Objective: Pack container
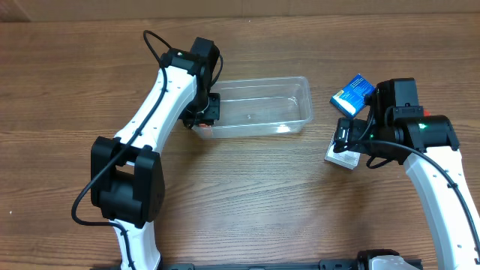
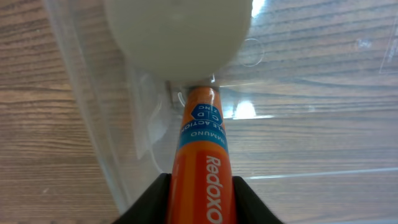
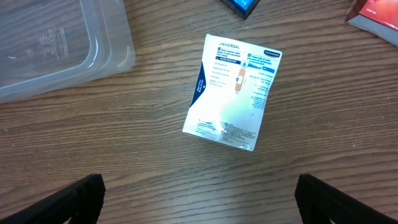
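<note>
Overhead: container (image 1: 262, 105) sits mid-table, with the left gripper (image 1: 204, 112) at its left end. Left wrist: jaws release the orange tube (image 2: 202, 137) inside the container's end wall; advise lifting away, clear of the wall. Right wrist: right gripper (image 3: 199, 205) is spread wide above the plaster box (image 3: 233, 93); centre before closing.

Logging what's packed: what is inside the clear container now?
A white-topped item and the orange Redoxon tube, being released by the left pincer, are in the container's left end. The rest shows bare floor; the left arm hides that corner from overhead.
</note>
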Action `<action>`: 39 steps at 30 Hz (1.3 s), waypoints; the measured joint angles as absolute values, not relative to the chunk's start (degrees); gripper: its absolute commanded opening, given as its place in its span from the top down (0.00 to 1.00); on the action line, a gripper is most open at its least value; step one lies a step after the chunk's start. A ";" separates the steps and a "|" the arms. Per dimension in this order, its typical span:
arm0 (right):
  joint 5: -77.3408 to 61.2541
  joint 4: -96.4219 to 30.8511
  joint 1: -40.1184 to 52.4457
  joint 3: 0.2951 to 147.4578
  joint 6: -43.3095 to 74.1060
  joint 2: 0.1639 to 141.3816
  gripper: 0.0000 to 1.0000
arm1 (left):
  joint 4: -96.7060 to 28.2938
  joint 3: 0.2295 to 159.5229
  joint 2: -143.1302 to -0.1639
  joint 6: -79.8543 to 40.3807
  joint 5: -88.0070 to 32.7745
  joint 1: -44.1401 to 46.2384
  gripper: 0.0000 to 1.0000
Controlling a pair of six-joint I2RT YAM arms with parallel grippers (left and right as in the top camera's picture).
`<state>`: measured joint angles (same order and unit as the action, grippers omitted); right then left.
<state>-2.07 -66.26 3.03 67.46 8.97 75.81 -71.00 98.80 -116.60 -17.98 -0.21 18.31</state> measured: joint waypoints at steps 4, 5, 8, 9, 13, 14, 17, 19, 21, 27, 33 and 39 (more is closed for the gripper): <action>-2.07 -66.26 3.05 67.46 8.95 75.81 0.00 | -70.76 98.80 -116.60 -18.06 -0.23 18.48 0.51; -2.07 -66.24 3.03 67.46 8.97 75.81 0.00 | -70.67 98.80 -116.60 -18.09 -0.25 18.57 0.51; -2.09 -66.26 3.03 67.46 8.95 75.81 0.00 | -70.72 98.80 -116.60 -18.09 -0.23 18.57 0.51; -2.07 -66.28 3.05 67.46 8.97 75.81 0.00 | -70.78 98.83 -116.60 -18.06 -0.23 18.57 0.51; -2.07 -66.28 3.03 67.46 8.97 75.81 0.00 | -72.14 100.16 -116.60 -18.06 -0.23 18.57 0.51; -2.07 -66.30 3.03 67.46 8.99 75.81 0.00 | -72.31 100.73 -116.60 -18.06 -0.21 18.57 0.51; -2.07 -66.30 3.03 67.46 8.97 75.81 0.00 | -73.25 104.09 -116.60 -17.96 -0.21 18.57 0.49; -2.07 -66.35 3.05 67.46 8.99 75.81 0.00 | -74.15 106.91 -116.60 -17.78 -0.19 18.57 0.47; -2.07 -66.46 3.03 67.46 8.97 75.81 0.00 | -75.22 110.30 -116.60 -17.58 0.10 18.57 0.47; -2.09 -67.09 3.03 67.46 8.97 75.81 0.00 | -81.43 122.17 -116.53 -17.37 3.60 18.57 0.45; -1.02 -67.79 3.05 69.19 10.46 75.92 0.00 | -85.49 132.20 -115.09 -17.37 6.26 18.48 0.44; 2.94 -69.43 3.03 84.82 13.34 78.30 0.00 | -85.32 135.94 -107.44 -17.89 7.22 15.35 0.39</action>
<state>2.94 -69.43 3.03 84.82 13.34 78.30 -85.32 135.94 -107.44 -17.89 7.22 15.35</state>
